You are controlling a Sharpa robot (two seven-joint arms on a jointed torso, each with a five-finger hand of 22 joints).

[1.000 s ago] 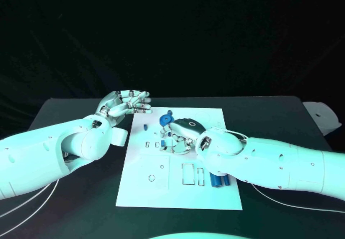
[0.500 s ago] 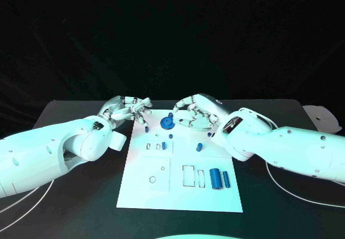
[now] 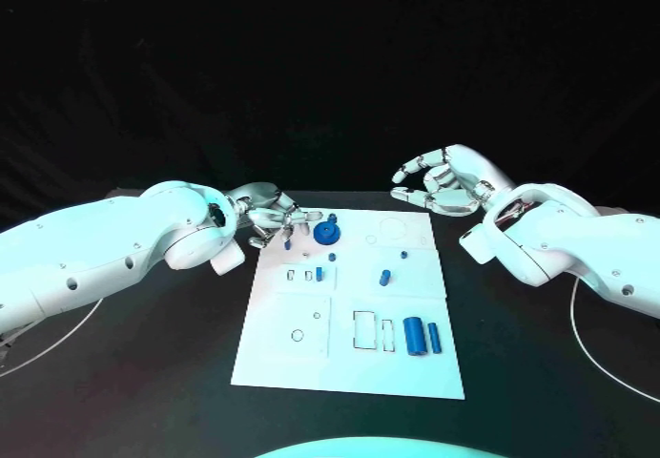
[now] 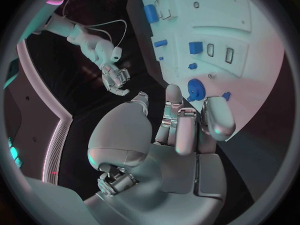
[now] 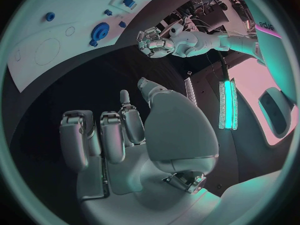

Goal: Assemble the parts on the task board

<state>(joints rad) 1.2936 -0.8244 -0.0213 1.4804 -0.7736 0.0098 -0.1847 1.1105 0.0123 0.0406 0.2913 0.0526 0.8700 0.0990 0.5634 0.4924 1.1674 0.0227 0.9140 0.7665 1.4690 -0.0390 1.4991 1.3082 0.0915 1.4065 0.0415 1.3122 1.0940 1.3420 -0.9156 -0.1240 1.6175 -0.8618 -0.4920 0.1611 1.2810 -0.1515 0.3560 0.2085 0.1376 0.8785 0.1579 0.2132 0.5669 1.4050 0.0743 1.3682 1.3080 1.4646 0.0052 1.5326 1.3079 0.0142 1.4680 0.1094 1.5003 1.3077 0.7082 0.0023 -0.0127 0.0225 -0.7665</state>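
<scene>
Two hands: both off the task board (image 3: pixel 351 305), neither holding anything.
Landmark: blue gear wheel (image 3: pixel 327 232) near the board's far edge, left of its midline.
Left hand (image 3: pixel 268 215): just beside the gear wheel, at the board's far left corner; fingers curled in, their tips low over the board edge, nothing between them as far as can be told.
Right hand (image 3: pixel 443 181): well apart from the gear wheel, raised beyond the board's far right corner; fingers spread and bent, palm bare.
Nearer hand: the left, by a wide margin.
Small blue peg (image 3: pixel 288 243): just beside the gear wheel, on the left hand's side; the closest loose part to those fingertips.
Two blue bars (image 3: pixel 422 336): side by side well away from the gear wheel, toward the robot's body and to the right; long axes running near to far.
Short blue piece (image 3: pixel 385 279): between the gear wheel and the bars.
Empty slots: rectangular outlines just left of the bars, long axes the same way as the bars.
Likely next reach: judged to fall to the left hand, toward the gear wheel or peg.
Writing: none legible on board or parts.
</scene>
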